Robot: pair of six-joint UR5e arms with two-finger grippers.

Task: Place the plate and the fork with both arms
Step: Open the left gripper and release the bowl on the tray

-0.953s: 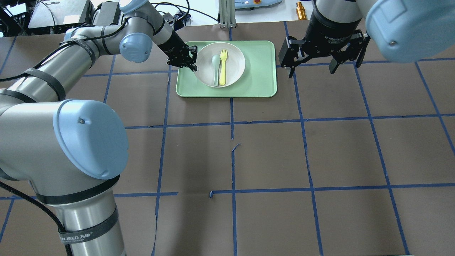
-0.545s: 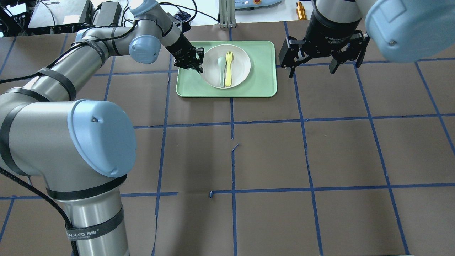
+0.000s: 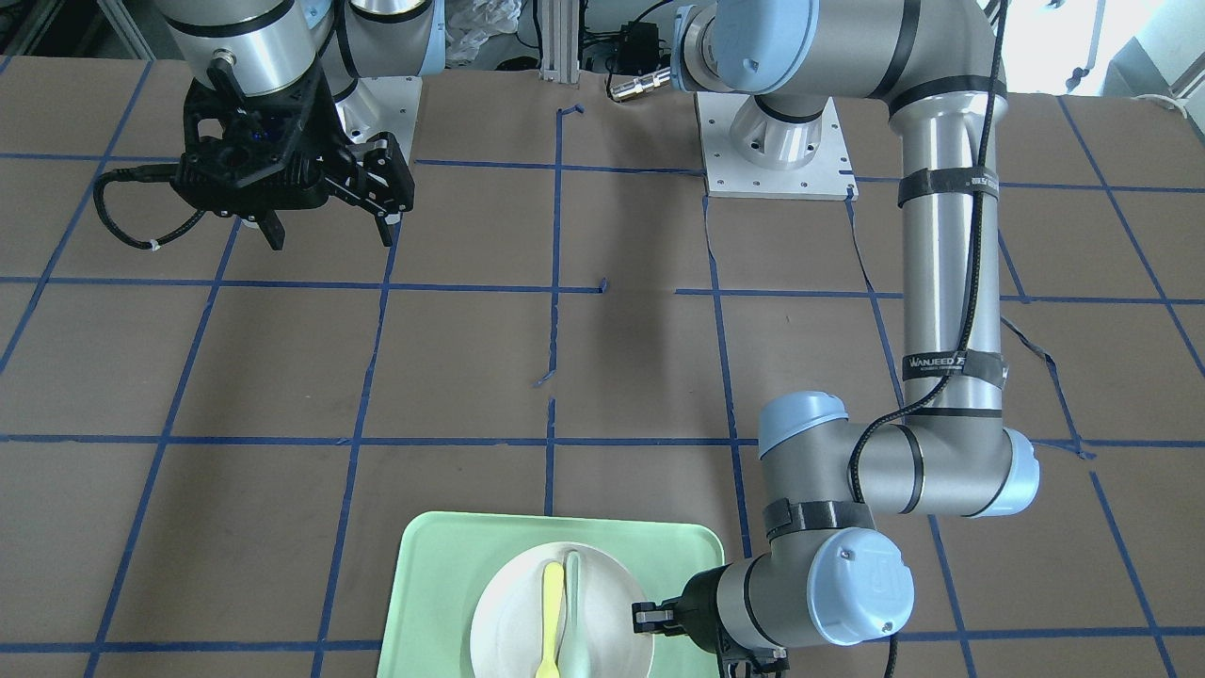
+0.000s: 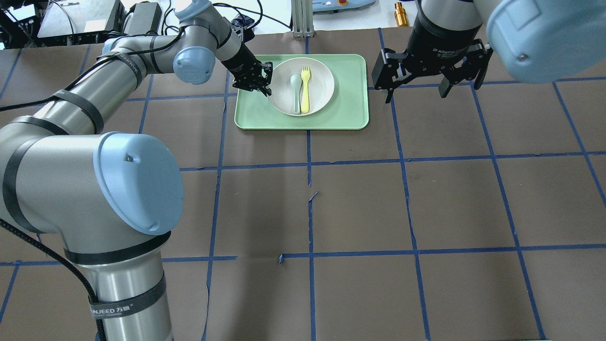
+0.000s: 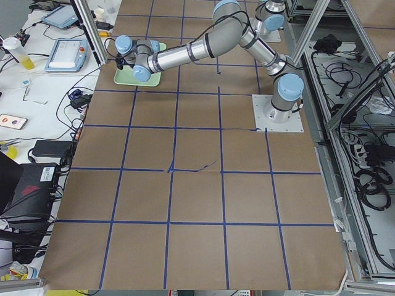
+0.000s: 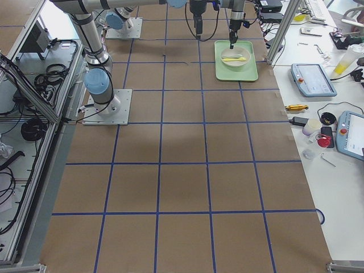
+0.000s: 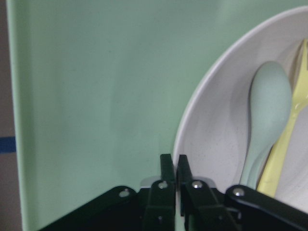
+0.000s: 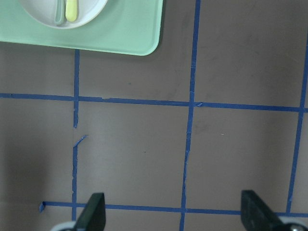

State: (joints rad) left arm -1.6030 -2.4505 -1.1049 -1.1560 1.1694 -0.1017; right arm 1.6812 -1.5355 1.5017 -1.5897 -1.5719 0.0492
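Observation:
The off-white plate (image 4: 322, 85) sits on the light-green tray (image 4: 350, 106) at the far middle of the table. The pale-yellow fork (image 4: 306, 92) lies in it beside a grey-green spoon (image 4: 296, 90). My left gripper (image 4: 265, 87) is shut on the plate's left rim. The left wrist view shows its fingers (image 7: 167, 168) pinching the rim of the plate (image 7: 216, 144). My right gripper (image 4: 415, 97) is open and empty, hovering above the table just right of the tray. In the front view the plate (image 3: 513, 612) and left gripper (image 3: 645, 619) are at the bottom edge.
Brown paper with blue tape lines covers the table (image 4: 360, 203). Beyond the table's far edge there are cables, boxes and a small brass part (image 4: 401, 14). The right wrist view shows the tray's corner (image 8: 139, 38) and bare paper below the open fingers.
My left gripper has moved right and carried the plate with fork and spoon toward the tray's middle. Most of the shift came in the first half second. The right arm has not moved.

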